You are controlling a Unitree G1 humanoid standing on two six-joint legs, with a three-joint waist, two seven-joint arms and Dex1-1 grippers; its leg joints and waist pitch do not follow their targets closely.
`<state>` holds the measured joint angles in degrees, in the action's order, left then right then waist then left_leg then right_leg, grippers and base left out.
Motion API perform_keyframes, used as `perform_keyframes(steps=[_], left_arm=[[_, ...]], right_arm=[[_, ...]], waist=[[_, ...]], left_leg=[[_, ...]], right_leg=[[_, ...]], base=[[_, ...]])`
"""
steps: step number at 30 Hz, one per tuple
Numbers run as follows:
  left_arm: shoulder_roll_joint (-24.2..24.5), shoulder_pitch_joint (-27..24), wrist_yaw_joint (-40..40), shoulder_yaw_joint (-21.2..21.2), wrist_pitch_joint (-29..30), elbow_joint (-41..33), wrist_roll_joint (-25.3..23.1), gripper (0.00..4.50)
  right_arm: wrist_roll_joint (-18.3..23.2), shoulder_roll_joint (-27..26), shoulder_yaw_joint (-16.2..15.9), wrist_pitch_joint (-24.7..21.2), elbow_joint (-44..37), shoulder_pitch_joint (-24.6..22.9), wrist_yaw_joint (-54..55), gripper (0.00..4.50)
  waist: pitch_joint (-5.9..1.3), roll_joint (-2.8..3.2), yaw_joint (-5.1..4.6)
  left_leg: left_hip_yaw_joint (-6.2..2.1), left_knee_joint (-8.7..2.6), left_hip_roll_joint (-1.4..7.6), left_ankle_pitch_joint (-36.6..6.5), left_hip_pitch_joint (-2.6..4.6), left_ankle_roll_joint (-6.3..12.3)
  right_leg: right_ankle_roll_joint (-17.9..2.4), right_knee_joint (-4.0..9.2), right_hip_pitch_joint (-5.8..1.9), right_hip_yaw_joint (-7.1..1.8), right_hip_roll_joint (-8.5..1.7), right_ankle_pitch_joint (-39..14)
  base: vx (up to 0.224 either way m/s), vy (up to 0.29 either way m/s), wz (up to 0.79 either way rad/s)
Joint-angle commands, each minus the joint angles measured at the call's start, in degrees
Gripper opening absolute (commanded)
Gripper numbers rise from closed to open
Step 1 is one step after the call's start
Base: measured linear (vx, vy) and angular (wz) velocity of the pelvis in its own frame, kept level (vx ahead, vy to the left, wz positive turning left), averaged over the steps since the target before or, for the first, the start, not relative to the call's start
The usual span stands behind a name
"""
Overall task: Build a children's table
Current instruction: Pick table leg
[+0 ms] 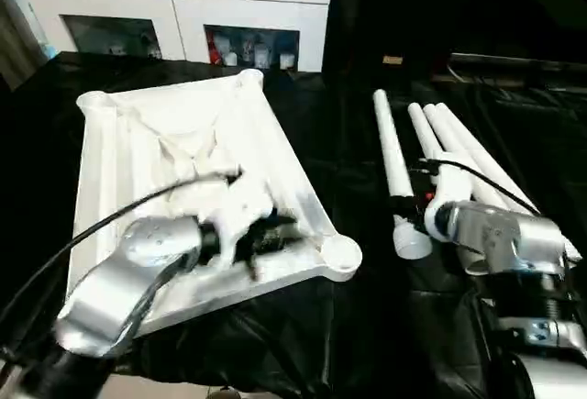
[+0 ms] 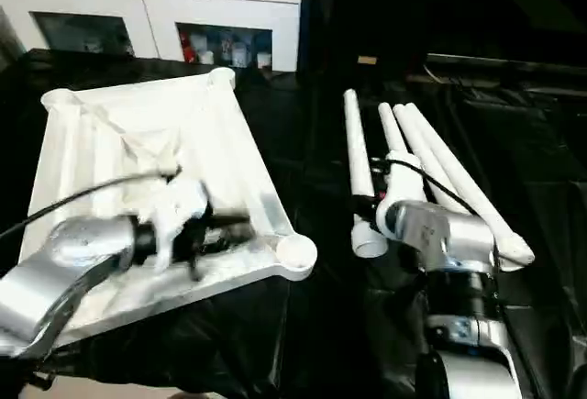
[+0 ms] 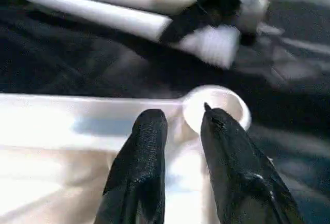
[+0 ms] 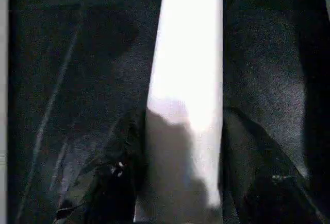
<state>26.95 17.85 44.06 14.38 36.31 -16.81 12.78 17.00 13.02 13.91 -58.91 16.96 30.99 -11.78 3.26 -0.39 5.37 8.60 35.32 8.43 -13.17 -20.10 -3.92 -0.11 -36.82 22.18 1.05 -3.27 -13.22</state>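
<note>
While the left gripper (image 3: 178,126) is hovering slightly parted over the tabletop's (image 1: 138,142) corner socket (image 3: 216,105)
Right gripper (image 4: 180,193) is straddling one leg (image 4: 188,80); whether its jaws are pinching is unclear

From the head we look forward and down, both eyes sharing the upturned table top (image 1: 183,142) and the legs (image 2: 404,160) on black sheeting. The left wrist camera sits close over a corner socket (image 3: 216,105), facing the legs. The right wrist camera hugs one leg (image 4: 191,80), looking along it.
</note>
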Motion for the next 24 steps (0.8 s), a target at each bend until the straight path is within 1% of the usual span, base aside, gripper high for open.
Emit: perform_keyframes(steps=[1, 2, 3, 4, 5, 6, 7, 8, 9, 10, 11, 13, 14, 16, 17, 18, 19, 22, 23, 24], left_arm=[[-3.3, 3.3, -4.1, -2.9, 1.8, 3.1, 1.1, 1.64], [-4.5, 4.3, -5.1, -3.5, 2.2, 4.1, 1.5, 1.71], [-6.2, 5.7, -6.4, -4.3, 3.2, 5.5, 2.1, 1.71], [-7.5, 6.6, -7.5, -4.9, 3.7, 6.4, 2.5, 1.91], [-8.6, 7.3, -8.4, -5.4, 4.1, 7.1, 2.9, 1.91], [-9.5, 8.0, -9.2, -5.9, 4.5, 7.8, 3.1, 1.99], [-14.2, 10.7, -12.8, -9.0, 6.8, 10.6, 5.7, 2.04], [-19.1, 13.4, -16.4, -12.2, 9.1, 13.7, 8.4, 2.04], [-19.8, 13.8, -16.9, -12.7, 9.4, 14.1, 8.8, 2.04], [-21.0, 14.5, -17.7, -13.5, 10.0, 14.9, 9.5, 2.04], [-22.6, 15.4, -18.4, -14.7, 11.0, 15.9, 10.9, 2.04], [-26.1, 17.6, -20.3, -17.5, 13.3, 18.1, 13.8, 2.04], [-28.3, 19.2, -21.6, -19.3, 14.8, 19.6, 15.4, 2.04], [-29.1, 20.0, -22.2, -19.8, 15.3, 20.4, 15.9, 2.04], [-29.8, 20.6, -22.4, -20.2, 15.9, 20.8, 16.2, 2.04], [-31.0, 21.3, -22.8, -21.2, 17.1, 21.0, 17.4, 2.04], [-31.4, 21.6, -23.1, -21.6, 17.7, 21.1, 18.0, 2.04], [-32.2, 22.1, -23.4, -22.3, 18.4, 21.0, 19.8, 2.04], [-32.7, 22.5, -23.6, -22.7, 19.0, 20.7, 20.9, 2.04], [-33.2, 22.8, -23.9, -23.2, 19.8, 20.4, 21.6, 2.04]], right_arm=[[1.8, 1.0, 0.4, 4.5, -3.1, -1.3, -4.0, 1.91], [2.1, 1.4, 0.2, 5.0, -3.7, -1.6, -5.2, 1.9], [2.7, 1.9, 0.1, 5.1, -4.4, -1.9, -6.6, 1.9], [3.2, 2.0, 0.2, 5.4, -5.1, -2.1, -7.6, 1.88], [3.6, 2.2, 0.4, 5.6, -5.6, -2.3, -8.4, 1.88], [4.0, 2.2, 0.5, 5.8, -6.1, -2.5, -9.1, 1.88], [6.0, 2.5, 1.0, 5.7, -8.5, -3.3, -11.5, 1.87], [8.2, 2.9, 1.3, 5.5, -11.1, -4.3, -14.0, 1.87], [8.5, 3.0, 1.4, 5.4, -11.5, -4.5, -14.4, 1.87], [9.1, 3.1, 1.4, 5.3, -12.2, -4.8, -15.0, 1.87], [10.0, 3.2, 1.2, 5.7, -13.4, -5.5, -16.3, 1.87], [12.3, 3.5, 1.0, 6.5, -16.7, -7.2, -19.9, 1.87], [14.2, 3.7, 0.7, 6.8, -19.5, -8.7, -22.6, 1.87], [15.7, 4.0, 0.4, 6.4, -21.5, -9.8, -24.3, 1.87], [17.2, 4.2, 0.3, 6.0, -23.4, -10.8, -25.8, 1.87], [19.2, 4.8, 0.1, 5.6, -26.0, -12.3, -28.1, 1.87], [19.8, 5.1, 0.0, 5.5, -26.7, -12.7, -28.8, 1.87], [21.2, 5.4, 0.1, 5.0, -27.9, -13.4, -30.1, 1.87], [22.7, 5.6, 0.1, 4.9, -29.2, -13.9, -31.5, 1.87], [23.8, 5.6, 0.2, 4.8, -30.2, -14.2, -32.4, 1.87]], waist=[[-3.45, 0.17, 0.24], [-3.35, 0.03, 0.29], [-3.4, -0.12, 0.28], [-3.37, -0.15, 0.38], [-3.43, -0.22, 0.39], [-3.45, -0.14, 0.48], [-3.4, -0.41, 0.22], [-3.58, -0.39, 0.63], [-3.58, -0.55, 0.91], [-3.65, -0.58, 1.04], [-3.62, -0.74, 1.29], [-3.62, -0.79, 1.37], [-3.65, -0.73, 1.65], [-3.67, -0.75, 1.82], [-3.66, -0.85, 1.82], [-3.68, -0.82, 1.88], [-3.64, -0.78, 2.04], [-3.58, -0.9, 2.11], [-3.49, -0.96, 2.15], [-3.47, -0.85, 2.32]], left_leg=[[-0.75, -4.58, 3.28, -0.6, -0.18, -1.13], [-0.59, -4.43, 3.27, -1.0, -0.16, -0.91], [-0.63, -4.46, 3.25, -0.9, -0.31, -0.43], [-0.66, -4.43, 3.22, -0.6, -0.27, -0.12], [-0.73, -4.32, 3.29, 0.3, -0.41, 0.51], [-0.79, -4.33, 3.32, 0.6, -0.43, 0.76], [-0.51, -4.17, 3.36, 0.7, -0.51, 1.03], [-0.49, -3.9, 3.27, 1.5, -0.43, 1.8], [-0.61, -3.85, 3.25, 1.8, -0.55, 2.75], [-0.65, -3.82, 3.35, 2.1, -0.53, 3.15], [-0.74, -3.79, 3.39, 2.9, -0.72, 4.18], [-0.64, -3.64, 3.35, 3.1, -0.64, 4.73], [-0.59, -3.48, 3.45, 3.0, -0.56, 5.65], [-0.77, -3.52, 3.57, 3.4, -0.61, 6.3], [-0.88, -3.59, 3.68, 3.8, -0.67, 6.67], [-0.96, -3.53, 3.79, 3.9, -0.62, 6.99], [-0.91, -3.47, 3.84, 3.9, -0.52, 7.21], [-0.97, -3.54, 3.82, 4.1, -0.6, 7.38], [-0.9, -3.58, 3.77, 3.4, -0.58, 7.08], [-0.83, -3.56, 3.79, 3.1, -0.5, 6.88]], right_leg=[[-13.8, 3.63, -3.25, -2.43, -4.34, 3.8], [-14.0, 3.82, -3.21, -2.5, -4.35, 3.9], [-14.5, 3.77, -3.47, -2.5, -4.43, 3.9], [-14.5, 3.85, -3.44, -2.46, -4.37, 3.9], [-14.7, 3.71, -3.53, -2.48, -4.49, 4.6], [-14.8, 3.7, -3.53, -2.44, -4.55, 4.6], [-15.3, 3.73, -3.67, -2.55, -4.53, 4.9], [-15.9, 3.74, -3.72, -2.54, -4.54, 6.2], [-16.3, 3.79, -3.76, -2.45, -4.62, 6.5], [-16.6, 3.67, -3.76, -2.44, -4.67, 6.7], [-16.7, 3.66, -3.77, -2.37, -4.71, 6.9], [-16.6, 3.74, -3.66, -2.38, -4.69, 6.8], [-16.8, 3.86, -3.67, -2.37, -4.73, 6.9], [-16.8, 3.83, -3.67, -2.28, -4.83, 6.7], [-16.4, 3.86, -3.65, -2.2, -4.84, 6.2], [-16.3, 3.83, -3.6, -2.19, -4.93, 6.0], [-16.4, 3.95, -3.51, -2.22, -4.97, 5.9], [-16.5, 3.98, -3.44, -2.13, -4.97, 5.0], [-16.4, 4.17, -3.42, -2.13, -4.99, 3.6], [-16.3, 4.25, -3.4, -2.2, -5.02, 2.8]], base=[[0.0, 0.0, 0.0], [0.0, 0.0, 0.0], [0.0, 0.0, 0.0], [0.0, 0.0, 0.0], [0.0, 0.0, 0.0], [0.0, 0.0, 0.0], [0.0, 0.0, 0.0], [0.0, 0.0, 0.0], [0.0, 0.0, 0.0], [0.0, 0.0, 0.0], [0.0, 0.0, 0.0], [0.0, 0.0, 0.0], [0.0, 0.0, 0.0], [0.0, 0.0, 0.0], [0.0, 0.0, 0.0], [0.0, 0.0, 0.0], [0.0, 0.0, 0.0], [0.0, 0.0, 0.0], [0.0, 0.0, 0.0], [0.0, 0.0, 0.0]])
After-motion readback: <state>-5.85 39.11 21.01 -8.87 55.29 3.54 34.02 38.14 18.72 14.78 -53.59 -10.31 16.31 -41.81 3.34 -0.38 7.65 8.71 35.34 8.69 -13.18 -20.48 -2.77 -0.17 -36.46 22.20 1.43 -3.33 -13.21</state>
